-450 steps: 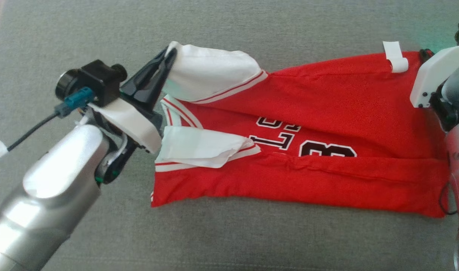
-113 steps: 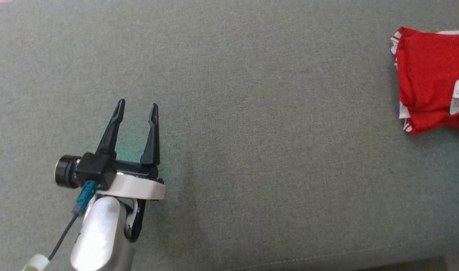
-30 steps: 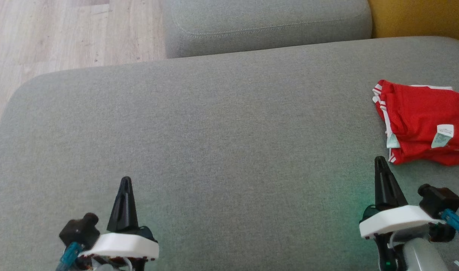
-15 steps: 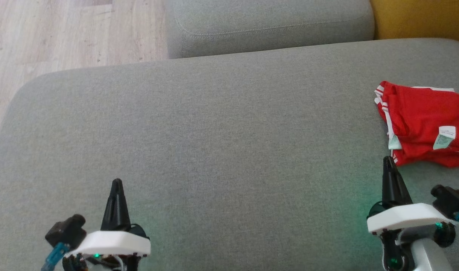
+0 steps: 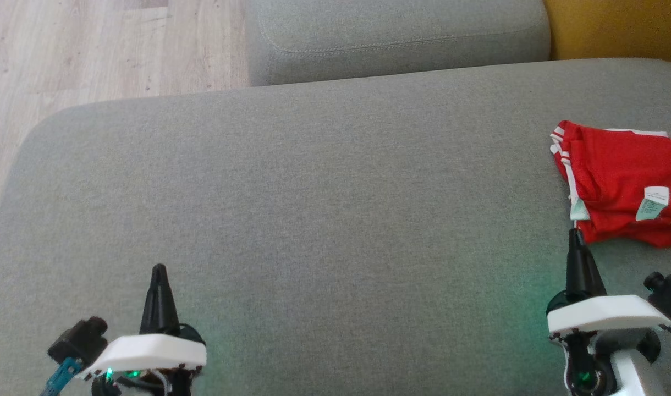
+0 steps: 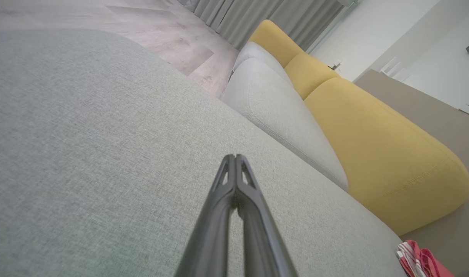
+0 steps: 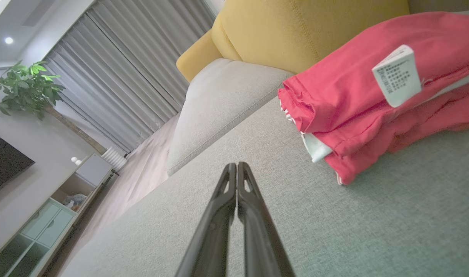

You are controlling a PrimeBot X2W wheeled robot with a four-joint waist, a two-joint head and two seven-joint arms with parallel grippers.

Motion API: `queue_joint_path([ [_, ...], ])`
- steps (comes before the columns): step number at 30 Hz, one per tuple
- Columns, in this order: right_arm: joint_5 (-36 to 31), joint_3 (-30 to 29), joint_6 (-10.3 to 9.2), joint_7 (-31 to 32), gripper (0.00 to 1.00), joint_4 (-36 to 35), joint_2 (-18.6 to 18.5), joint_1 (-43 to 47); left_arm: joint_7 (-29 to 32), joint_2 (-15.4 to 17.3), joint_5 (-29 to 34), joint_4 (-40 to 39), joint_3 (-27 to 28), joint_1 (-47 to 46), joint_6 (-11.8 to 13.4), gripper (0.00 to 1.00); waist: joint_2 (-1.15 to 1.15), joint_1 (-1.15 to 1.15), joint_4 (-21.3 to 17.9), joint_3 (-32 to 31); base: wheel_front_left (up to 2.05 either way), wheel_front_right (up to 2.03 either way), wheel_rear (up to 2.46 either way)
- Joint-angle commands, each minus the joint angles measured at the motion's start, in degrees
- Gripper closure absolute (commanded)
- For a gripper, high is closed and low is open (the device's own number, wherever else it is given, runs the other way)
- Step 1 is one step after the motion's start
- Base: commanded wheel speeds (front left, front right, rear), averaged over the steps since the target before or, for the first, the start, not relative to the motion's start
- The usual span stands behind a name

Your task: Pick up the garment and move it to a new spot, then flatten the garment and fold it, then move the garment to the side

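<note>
Item: folded red jersey [image 5: 616, 187], white-trimmed, lying at 3 o'clock on the grey sofa seat [image 5: 313, 192], free of both grippers.
Left gripper [image 5: 158, 270]: at 7 o'clock, fingers pressed together, carrying nothing.
Right gripper [image 5: 575, 235]: at 5 o'clock, fingers pressed together, empty, tip near the jersey's front corner.
Step, as we judge it: the set-aside looks done. We would draw the right arm back toward 6 o'clock, never sweeping toward 3, lest it snag the fold.
Unseen: the jersey's right part is cut off. The care label [image 5: 652, 201] print is unreadable. We cannot tell whether the layers lie square.
</note>
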Motion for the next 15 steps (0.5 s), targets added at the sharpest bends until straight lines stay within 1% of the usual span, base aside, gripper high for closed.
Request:
queue_joint_path([
  [1,1.8,0.0,-0.02,0.3,1.00,-2.3,-0.2,-2.2,0.5,0.1,-1.4,-2.1,1.6,-3.0,-0.4,1.00,0.00,0.00,0.0,0.0,0.00,0.00,0.00],
  [15,11.2,-0.7,-0.03,2.6,1.00,-3.0,-0.2,-2.2,2.8,0.1,-9.7,-2.4,3.4,-3.1,-1.0,1.00,0.00,0.00,0.4,-0.2,0.00,0.00,0.00],
])
